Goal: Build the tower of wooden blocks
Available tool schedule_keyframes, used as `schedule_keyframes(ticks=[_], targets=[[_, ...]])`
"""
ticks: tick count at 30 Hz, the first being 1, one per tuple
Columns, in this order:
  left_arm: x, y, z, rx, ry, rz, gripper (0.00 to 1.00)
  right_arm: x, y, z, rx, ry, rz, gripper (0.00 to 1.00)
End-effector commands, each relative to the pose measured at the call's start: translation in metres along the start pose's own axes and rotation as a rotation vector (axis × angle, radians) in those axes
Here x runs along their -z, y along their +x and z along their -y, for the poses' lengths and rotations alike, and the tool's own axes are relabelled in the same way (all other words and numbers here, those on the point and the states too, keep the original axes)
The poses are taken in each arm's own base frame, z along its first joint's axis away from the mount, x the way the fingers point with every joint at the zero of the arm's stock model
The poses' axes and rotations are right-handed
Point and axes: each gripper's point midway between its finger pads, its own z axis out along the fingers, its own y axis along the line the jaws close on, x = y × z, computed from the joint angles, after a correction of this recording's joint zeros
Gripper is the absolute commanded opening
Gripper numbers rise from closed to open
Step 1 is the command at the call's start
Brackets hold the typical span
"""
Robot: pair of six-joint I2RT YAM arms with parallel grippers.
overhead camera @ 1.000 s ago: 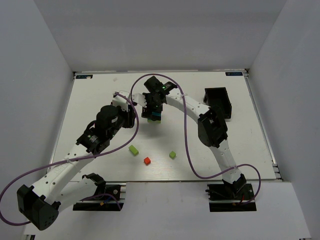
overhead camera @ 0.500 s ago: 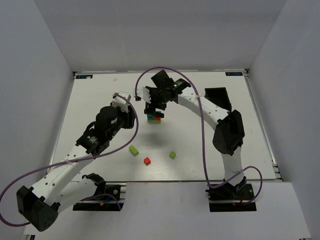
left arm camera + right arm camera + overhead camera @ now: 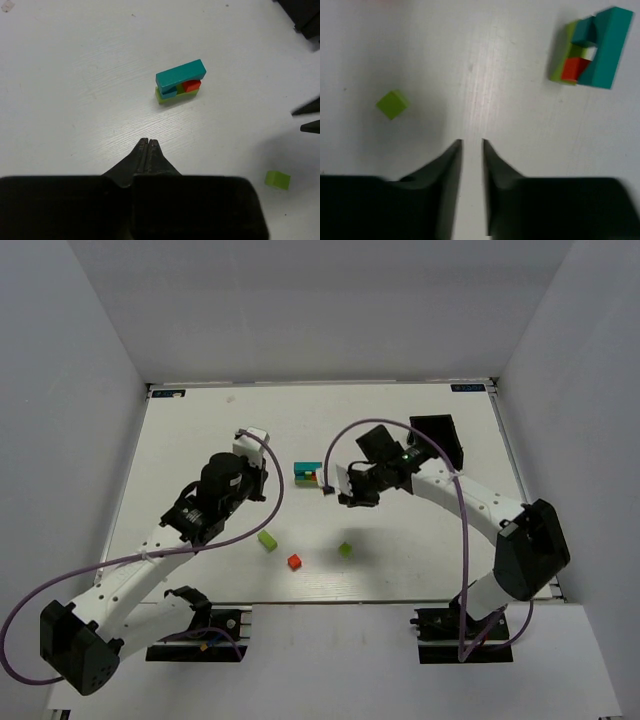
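**Operator:** Where is my tower?

**Describer:** Your wood block tower (image 3: 309, 473) stands mid-table between both grippers, likely so either arm can reach it; a teal bar (image 3: 181, 73) caps its lime-green base.

**Operator:** And my tools?

**Describer:** Your left gripper (image 3: 148, 145) is pressed together, empty; your right gripper (image 3: 472, 145) is slightly parted, pinching nothing; three loose blocks (image 3: 294, 561) lie nearer you.

**Operator:** Any writing?

**Describer:** None readable; the corner stickers (image 3: 168, 393) are too small.
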Motion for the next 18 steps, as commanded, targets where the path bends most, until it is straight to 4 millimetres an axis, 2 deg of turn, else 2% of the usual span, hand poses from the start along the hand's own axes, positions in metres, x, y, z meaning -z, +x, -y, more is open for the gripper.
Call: schedule_keyframes(ticks=[1, 2, 3, 4, 5, 6, 8, 10, 11, 15, 18], targets=[[0.001, 0.001, -0.001, 0.001, 0.001, -0.009, 0.00, 0.009, -0.025, -0.032, 0.187, -0.090, 0.156, 0.18], [0.002, 0.005, -0.001, -0.001, -0.001, -0.024, 0.06, 0.003, -0.021, -0.043, 0.233, -0.123, 0.170, 0.12], [0.003, 0.008, -0.006, -0.004, -0.026, -0.035, 0.20, 0.003, -0.019, -0.045, 0.272, -0.132, 0.172, 0.12], [0.003, 0.008, -0.006, 0.005, -0.027, -0.035, 0.34, -0.001, -0.017, -0.048, 0.280, -0.148, 0.174, 0.12], [0.006, 0.004, -0.008, 0.008, -0.037, -0.019, 0.55, -0.007, -0.015, -0.052, 0.294, -0.173, 0.177, 0.12], [0.008, 0.001, -0.009, 0.022, -0.045, -0.008, 0.61, -0.014, -0.010, -0.057, 0.309, -0.209, 0.167, 0.22], [0.013, -0.002, -0.011, 0.036, -0.052, 0.012, 0.69, -0.023, -0.005, -0.066, 0.330, -0.263, 0.150, 0.36], [0.017, -0.007, -0.015, 0.041, -0.071, 0.034, 0.69, -0.034, 0.002, -0.076, 0.357, -0.311, 0.123, 0.54], [0.017, -0.007, -0.016, 0.050, -0.082, 0.036, 0.69, -0.039, 0.004, -0.083, 0.380, -0.332, 0.103, 0.57], [0.026, -0.016, -0.018, 0.068, -0.086, 0.076, 0.69, -0.054, 0.007, -0.089, 0.430, -0.340, 0.059, 0.63], [0.028, -0.018, -0.016, 0.069, -0.074, 0.084, 0.69, -0.062, 0.009, -0.095, 0.437, -0.351, 0.034, 0.88]])
